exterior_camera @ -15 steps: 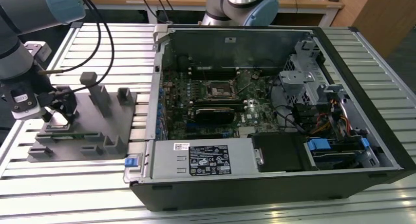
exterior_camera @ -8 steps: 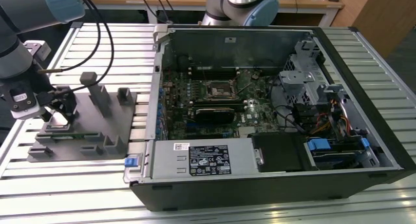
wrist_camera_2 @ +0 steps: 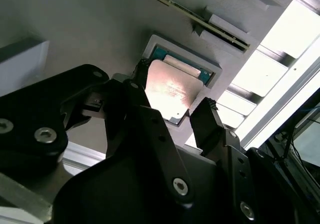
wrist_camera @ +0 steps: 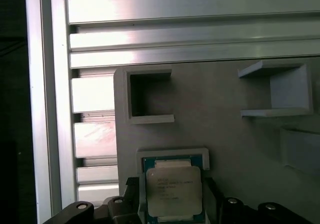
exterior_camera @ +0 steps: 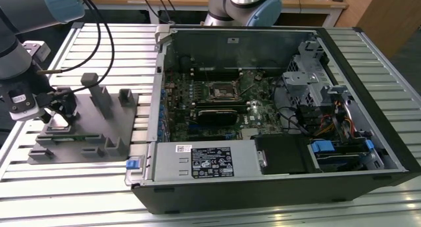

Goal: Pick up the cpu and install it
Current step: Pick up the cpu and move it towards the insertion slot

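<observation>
Two fingers [wrist_camera_2: 212, 121] of the gripper [wrist_camera_2: 174, 88] spread open on either side of the cpu [wrist_camera_2: 170, 84], holding nothing, with the cpu flat in its pocket on the grey block [exterior_camera: 115, 138] at the exterior view's left, just beside the case [exterior_camera: 276, 192].

Tool [exterior_camera: 61, 119] low over grey fixture [exterior_camera: 98, 144]; open computer case [exterior_camera: 263, 190] beside.

The cpu [wrist_camera: 173, 191] sits in the fixture's [wrist_camera: 225, 129] recess.
</observation>
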You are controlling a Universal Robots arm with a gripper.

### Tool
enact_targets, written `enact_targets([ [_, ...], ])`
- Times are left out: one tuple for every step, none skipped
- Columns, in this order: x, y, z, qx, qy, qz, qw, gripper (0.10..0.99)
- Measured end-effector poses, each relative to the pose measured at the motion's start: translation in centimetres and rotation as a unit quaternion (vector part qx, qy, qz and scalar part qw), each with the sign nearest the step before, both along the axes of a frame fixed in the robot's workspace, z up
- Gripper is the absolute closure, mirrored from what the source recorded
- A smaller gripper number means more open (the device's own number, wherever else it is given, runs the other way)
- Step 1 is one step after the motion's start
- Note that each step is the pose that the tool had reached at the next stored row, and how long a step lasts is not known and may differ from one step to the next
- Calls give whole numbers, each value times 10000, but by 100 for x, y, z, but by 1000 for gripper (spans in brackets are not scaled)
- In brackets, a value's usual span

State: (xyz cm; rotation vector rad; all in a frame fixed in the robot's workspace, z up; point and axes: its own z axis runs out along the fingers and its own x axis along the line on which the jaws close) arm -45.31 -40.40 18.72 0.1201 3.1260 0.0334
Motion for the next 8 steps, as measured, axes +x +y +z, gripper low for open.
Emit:
enact_targets([
  [0, 0, -1, 0, 0, 0, 10000, 478],
  [0, 0, -2, 0, 0, 0, 10000, 478],
  [-1, 0, -1, -1, 1, 0, 10000, 478],
  [-1, 0, -1, -1, 1, 0, 10000, 545],
  [-1, 0, 0, 0, 0, 0, 10000, 545],
  [-1, 0, 10, 0, -1, 0, 10000, 561],
  [-1, 0, 29, 0, 0, 0, 10000, 561],
  [-1, 0, 53, 1, 0, 0, 10000, 561],
])
